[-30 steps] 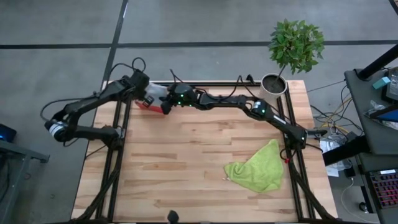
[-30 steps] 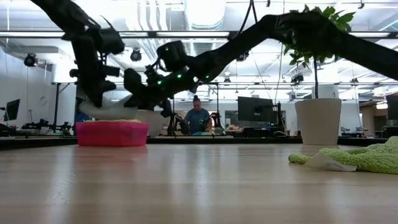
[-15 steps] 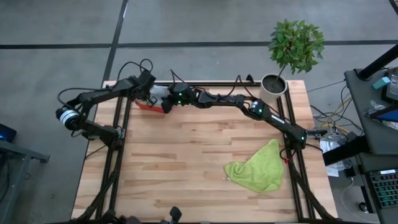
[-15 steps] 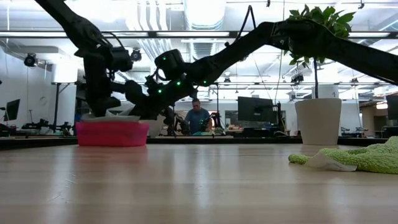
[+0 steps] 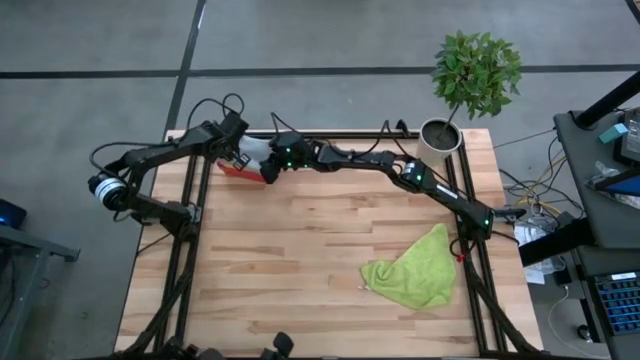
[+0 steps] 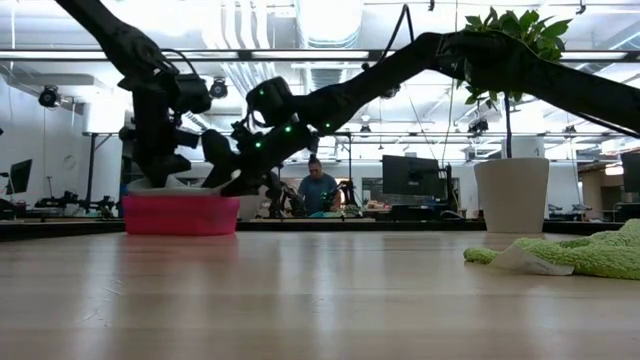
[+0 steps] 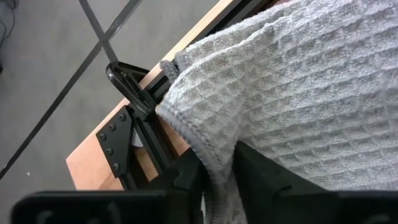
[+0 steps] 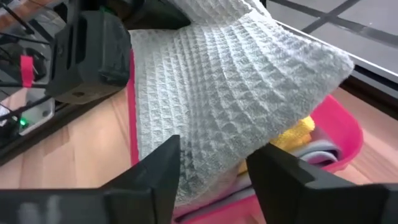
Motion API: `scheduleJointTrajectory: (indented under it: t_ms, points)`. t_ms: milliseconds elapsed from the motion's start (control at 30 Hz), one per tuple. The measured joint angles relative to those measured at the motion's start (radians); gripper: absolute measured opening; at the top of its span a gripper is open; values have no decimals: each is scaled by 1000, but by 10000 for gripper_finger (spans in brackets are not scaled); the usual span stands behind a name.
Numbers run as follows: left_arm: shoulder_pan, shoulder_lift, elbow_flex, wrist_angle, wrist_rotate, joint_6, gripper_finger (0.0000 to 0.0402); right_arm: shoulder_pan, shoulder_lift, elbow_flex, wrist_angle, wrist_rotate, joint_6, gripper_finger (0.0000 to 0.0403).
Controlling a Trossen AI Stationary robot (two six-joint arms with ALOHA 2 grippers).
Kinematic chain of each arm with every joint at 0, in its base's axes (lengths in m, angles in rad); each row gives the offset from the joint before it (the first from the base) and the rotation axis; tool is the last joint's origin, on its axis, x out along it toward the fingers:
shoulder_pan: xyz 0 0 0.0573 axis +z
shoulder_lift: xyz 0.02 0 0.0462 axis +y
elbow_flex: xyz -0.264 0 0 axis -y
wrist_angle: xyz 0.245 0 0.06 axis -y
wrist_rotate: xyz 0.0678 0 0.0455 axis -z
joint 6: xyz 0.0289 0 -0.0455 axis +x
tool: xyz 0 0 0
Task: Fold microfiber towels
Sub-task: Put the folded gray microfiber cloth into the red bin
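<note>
A grey waffle-weave towel (image 8: 236, 81) lies draped over the pink bin (image 6: 180, 215) at the table's far left. A yellow towel (image 8: 298, 134) shows in the bin under it. My left gripper (image 7: 217, 180) is over the bin's far left side, slightly open at the grey towel's edge. My right gripper (image 8: 214, 168) reaches in from the right, open, with the towel's hanging part between its spread fingers. A lime green towel (image 5: 415, 270) lies crumpled on the table at the near right. My left gripper has loosened, with a hemmed edge of the grey towel (image 7: 214, 158) between its two fingers, slanting down from the table's left side. The cloth spreads slack beyond the fingers over the bin. My right gripper's fingers (image 8: 155, 171) stand wide on either side of the towel; whether they touch it I cannot tell.
A potted plant (image 5: 440, 135) stands at the table's far right corner. Black frame rails (image 5: 195, 230) run along the table's left and right sides. Bare wood (image 5: 300, 250) lies between the bin and the green towel. A person sits in the room beyond the table.
My left gripper has sunk toward the pink bin, bringing the grey towel down with it. The towel hung above the bin's rim before and now rests on the bin.
</note>
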Motion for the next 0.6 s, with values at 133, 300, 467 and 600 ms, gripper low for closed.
scheduleJointTrajectory:
  t_ms: [133,300,467,600]
  points:
    - [0,0,11,-5,2,0,109,-2,0,32,-71,2,-20,186]
    - [0,-3,49,-56,3,-2,154,-2,0,87,-172,3,-66,189]
    - [0,-4,91,-113,4,0,179,-2,-2,149,-239,3,-96,189]
    - [-1,-8,140,-192,7,1,183,-2,-16,152,-265,5,-112,189]
